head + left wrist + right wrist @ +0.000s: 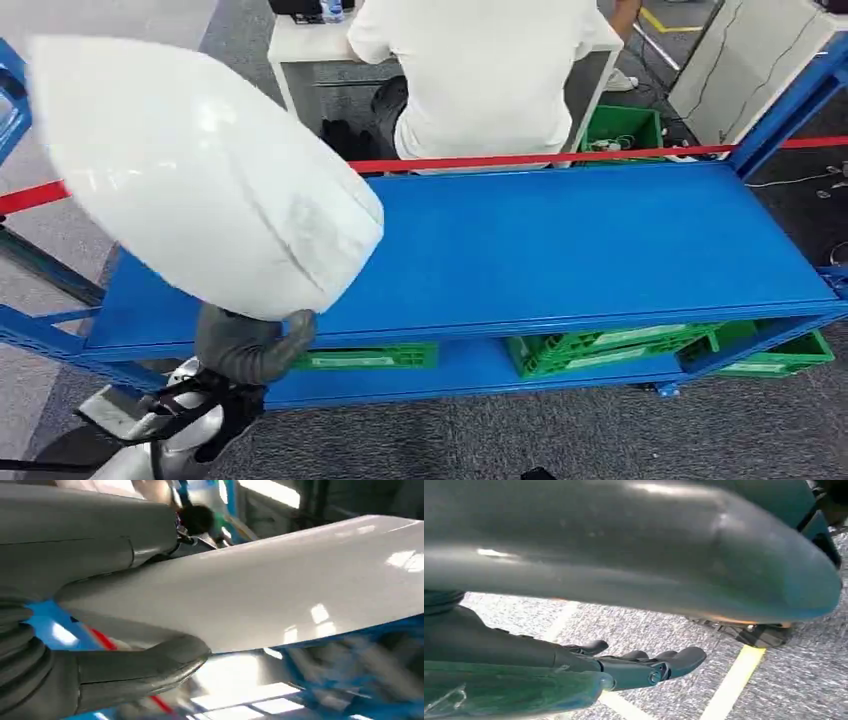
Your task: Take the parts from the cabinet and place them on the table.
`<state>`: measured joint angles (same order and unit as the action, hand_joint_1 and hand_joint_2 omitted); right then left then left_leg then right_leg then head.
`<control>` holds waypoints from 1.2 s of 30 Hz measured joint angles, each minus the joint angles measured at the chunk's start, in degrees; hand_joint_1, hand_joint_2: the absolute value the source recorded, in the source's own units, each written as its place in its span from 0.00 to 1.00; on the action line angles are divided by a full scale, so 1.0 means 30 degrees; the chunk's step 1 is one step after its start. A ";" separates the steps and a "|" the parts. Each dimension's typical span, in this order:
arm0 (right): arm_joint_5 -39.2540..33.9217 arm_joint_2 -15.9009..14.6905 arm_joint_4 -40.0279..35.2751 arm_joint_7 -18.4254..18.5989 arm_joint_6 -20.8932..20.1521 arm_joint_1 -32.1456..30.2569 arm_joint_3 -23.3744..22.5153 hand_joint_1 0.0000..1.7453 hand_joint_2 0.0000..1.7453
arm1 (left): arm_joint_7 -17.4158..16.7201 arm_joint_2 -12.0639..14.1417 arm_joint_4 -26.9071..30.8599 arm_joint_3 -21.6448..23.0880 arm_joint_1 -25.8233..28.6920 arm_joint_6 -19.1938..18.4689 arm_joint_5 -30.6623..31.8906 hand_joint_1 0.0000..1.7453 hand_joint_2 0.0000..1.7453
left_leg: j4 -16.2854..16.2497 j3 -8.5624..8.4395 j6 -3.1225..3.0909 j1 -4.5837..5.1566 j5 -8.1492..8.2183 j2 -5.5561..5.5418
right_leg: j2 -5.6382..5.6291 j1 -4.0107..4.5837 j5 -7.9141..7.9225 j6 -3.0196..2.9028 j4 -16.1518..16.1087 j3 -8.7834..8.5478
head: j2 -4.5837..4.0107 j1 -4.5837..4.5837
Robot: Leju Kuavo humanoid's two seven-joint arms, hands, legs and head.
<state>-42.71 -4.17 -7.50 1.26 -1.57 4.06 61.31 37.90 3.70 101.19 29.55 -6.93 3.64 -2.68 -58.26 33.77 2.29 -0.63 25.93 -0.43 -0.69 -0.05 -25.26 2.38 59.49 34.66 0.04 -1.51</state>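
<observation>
While the blue bench (600, 240) stretches across the head view with its top bare, the large white part (200, 170) hangs in the air above its left end, tilted, its broader end pointing down toward the near edge. The part is a smooth, glossy, curved shell, and it covers much of the left side of that view. A red tape (560, 158) runs along the far edge of the bench, and behind it a person in a white shirt (480, 70) sits at a white desk (300, 45), back turned. Under the bench top, a lower shelf carries green crates (600, 350), some stacked on one another.

The left hand (250, 345) holds the part from below at its lower end. In the left wrist view the thick grey thumb (150, 665) lies against one face of the white shell and the grey body of the hand presses on the other face, so the fingers are clamped on the part's edge.

The right hand (644, 667) hangs over grey carpet with yellow floor lines (734, 685); its dark fingers (674, 660) are stretched out, slightly apart, and hold nothing.
</observation>
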 joint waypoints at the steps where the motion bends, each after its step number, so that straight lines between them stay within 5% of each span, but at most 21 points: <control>1: -0.0059 0.0000 0.0000 0.0118 0.0007 -0.0003 0.0015 0.00 0.00 | 0.0000 -0.0126 0.0537 0.0014 0.0142 -0.0715 -0.0383 1.00 1.00 | -0.0191 0.0143 -0.0229 0.0009 0.0002 -0.0043 | 0.0008 -0.0025 0.0051 0.0068 -0.0096 0.0031 | 0.0007 -0.0089; 4: -0.0256 -0.0007 0.0007 0.0467 0.0035 -0.0040 0.0125 0.00 0.00 | 0.0000 -0.0336 0.2011 0.0312 0.0400 -0.1964 -0.1095 1.00 1.00 | -0.0132 0.0165 -0.0589 -0.0025 -0.0114 -0.0047 | 0.0030 -0.0080 0.0127 0.0298 -0.0161 -0.0041 | 0.0000 -0.0081; 5: -0.0343 0.0000 0.0007 0.0627 0.0108 -0.0034 0.0132 0.00 0.00 | 0.0000 -0.0395 0.2405 0.0437 0.0413 -0.1972 -0.1211 1.00 1.00 | -0.0124 0.0156 -0.0679 -0.0046 -0.0177 -0.0035 | 0.0062 -0.0092 -0.0240 0.0416 0.0087 0.0097 | 0.0000 -0.0152; 8: -0.0752 0.0000 0.0007 0.1401 0.0138 -0.0016 0.0139 0.00 0.00 | 0.0000 -0.0512 0.3253 0.0707 0.0484 -0.1833 -0.1226 1.00 1.00 | -0.0133 0.0228 -0.0817 -0.0020 -0.0251 0.0001 | 0.0085 -0.0132 -0.2643 0.0609 0.4108 0.1582 | 0.0000 -0.0277; 10: -0.0963 -0.0037 0.0015 0.1838 0.0152 -0.0071 0.0139 0.00 0.00 | 0.0000 -0.0534 0.3544 0.0809 0.0631 -0.1819 -0.1256 1.00 1.00 | -0.0136 0.0293 -0.0867 0.0009 -0.0304 0.0008 | 0.0085 -0.0133 -0.3122 0.0627 0.5703 0.2116 | 0.0000 -0.0277; 12: -0.0999 -0.0123 0.0021 0.1946 0.0145 -0.0076 0.0139 0.00 0.00 | 0.0000 -0.0534 0.3835 0.0844 0.0713 -0.1819 -0.1255 1.00 1.00 | -0.0137 0.0316 -0.0852 0.0007 -0.0372 -0.0004 | 0.0085 -0.0133 -0.2100 0.0553 0.3974 0.1019 | 0.0000 -0.0270; 14: -0.1057 -0.0189 0.0022 0.2082 0.0152 -0.0012 0.0139 0.00 0.00 | 0.0000 -0.0541 0.4046 0.0860 0.0714 -0.1812 -0.1255 1.00 1.00 | -0.0137 0.0315 -0.0715 -0.0029 -0.0464 -0.0018 | 0.0076 -0.0168 -0.0741 0.0489 0.0253 -0.1118 | 0.0000 -0.0270; 15: -0.1145 -0.0189 0.0022 0.2465 0.0196 0.0069 0.0132 0.00 0.00 | 0.0000 -0.0548 0.4156 0.0867 0.0728 -0.1790 -0.1211 1.00 1.00 | -0.0157 0.0373 -0.0581 0.0086 -0.0545 -0.0022 | 0.0047 -0.0069 -0.0996 0.0516 -0.0262 -0.1334 | 0.0000 -0.0270; 19: -0.1553 -0.0569 0.0080 0.4497 0.0473 -0.0069 0.0124 0.00 0.00 | 0.0000 -0.0541 0.4375 0.0911 0.0905 -0.1680 -0.0774 1.00 1.00 | 0.0045 0.0468 -0.0112 0.0050 -0.1005 -0.0049 | 0.0003 -0.0023 -0.0472 0.0034 -0.0283 -0.0983 | 0.0000 -0.0248; 20: -0.1589 -0.0691 0.0116 0.4626 0.0494 -0.0083 0.0124 0.00 0.00 | 0.0000 -0.0534 0.4432 0.0918 0.1007 -0.1637 -0.0651 1.00 1.00 | -0.0043 0.0640 -0.0027 0.0029 -0.0703 -0.0074 | 0.0109 -0.0143 -0.0244 -0.0137 -0.0363 -0.0887 | 0.0000 -0.0242; 21: -0.1611 -0.0838 0.0131 0.4635 0.0509 -0.0081 0.0124 0.00 0.00 | 0.0000 -0.0519 0.4462 0.0932 0.1048 -0.1600 -0.0607 1.00 1.00 | -0.0536 0.0881 0.0030 0.0047 0.0093 -0.0042 | 0.0111 -0.0151 -0.0116 -0.0292 -0.0368 -0.0671 | 0.0000 -0.0175; 23: -0.1640 -0.1121 0.0174 0.4483 0.0539 -0.0093 0.0118 0.00 0.00 | 0.0000 -0.0482 0.4469 0.0954 0.1117 -0.1557 -0.0432 1.00 1.00 | -0.3297 0.1854 0.0118 0.0025 0.2037 -0.0026 | 0.0139 -0.0133 0.0216 -0.0399 -0.0364 -0.0231 | 0.0000 -0.0088; 25: -0.1655 -0.1275 0.0204 0.4446 0.0539 -0.0099 0.0117 0.00 0.00 | 0.0000 -0.0439 0.4469 0.0976 0.1231 -0.1549 -0.0418 1.00 1.00 | -0.5461 0.2356 0.0130 0.0038 0.3068 -0.0025 | 0.0152 -0.0086 0.0543 -0.0373 -0.0352 0.0213 | 0.0000 -0.0073; 27: -0.1669 -0.1348 0.0204 0.4365 0.0539 -0.0125 0.0117 0.00 0.00 | 0.0000 -0.0402 0.4469 0.0991 0.1265 -0.1542 -0.0366 1.00 1.00 | -0.4355 0.1233 0.0034 0.0044 0.2432 -0.0024 | 0.0155 -0.0057 0.0905 -0.0322 -0.0343 0.0652 | 0.0000 -0.0066; 29: -0.1794 -0.1348 0.0204 0.4080 0.0509 -0.0125 0.0117 0.00 0.00 | 0.0000 -0.0373 0.4469 0.1056 0.1245 -0.1498 -0.0243 1.00 1.00 | -0.0970 -0.1147 -0.0125 0.0047 0.1387 -0.0017 | 0.0136 -0.0060 0.1245 -0.0233 -0.0329 0.0971 | 0.0000 -0.0066; 30: -0.1837 -0.1348 0.0204 0.3913 0.0480 -0.0129 0.0117 0.00 0.00 | 0.0000 -0.0366 0.4469 0.1144 0.1172 -0.1484 -0.0199 1.00 1.00 | 0.0278 -0.1926 -0.0201 0.0066 0.1583 -0.0015 | 0.0129 -0.0027 0.1403 -0.0116 -0.0314 0.1093 | 0.0000 -0.0066; 34: -0.1997 -0.1348 0.0211 0.3520 0.0210 -0.0155 0.0117 0.00 0.00 | 0.0000 -0.0264 0.4272 0.1596 0.1061 -0.1360 -0.0039 1.00 1.00 | 0.0405 -0.1574 -0.0694 0.0268 0.0904 -0.0058 | 0.0115 -0.0081 0.2176 0.0334 -0.0734 0.1119 | 0.0000 -0.0095; 35: -0.2041 -0.1340 0.0204 0.3462 0.0116 -0.0182 0.0117 0.00 0.00 | 0.0000 -0.0242 0.4192 0.1778 0.0919 -0.1309 -0.0010 1.00 1.00 | 0.0522 -0.1439 -0.0861 0.0109 0.0612 0.0034 | 0.0092 -0.0130 0.2125 0.0439 -0.0691 0.1238 | 0.0000 -0.0081; 36: -0.2107 -0.1311 0.0204 0.3403 0.0072 -0.0202 0.0117 0.00 0.00 | 0.0000 -0.0242 0.4104 0.1946 0.0827 -0.1214 0.0078 1.00 1.00 | 0.0521 -0.1285 -0.0939 0.0116 0.0431 0.0060 | 0.0122 -0.0142 0.1288 0.0552 -0.0319 0.1460 | 0.0000 -0.0146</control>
<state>-49.03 -8.11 -6.88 11.47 -1.36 3.46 61.66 37.90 2.97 113.50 35.39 -4.45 0.00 -2.45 -56.70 29.91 -0.53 -0.29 27.23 -0.25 -0.32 -0.48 -21.39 4.04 58.53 39.04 0.04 -1.95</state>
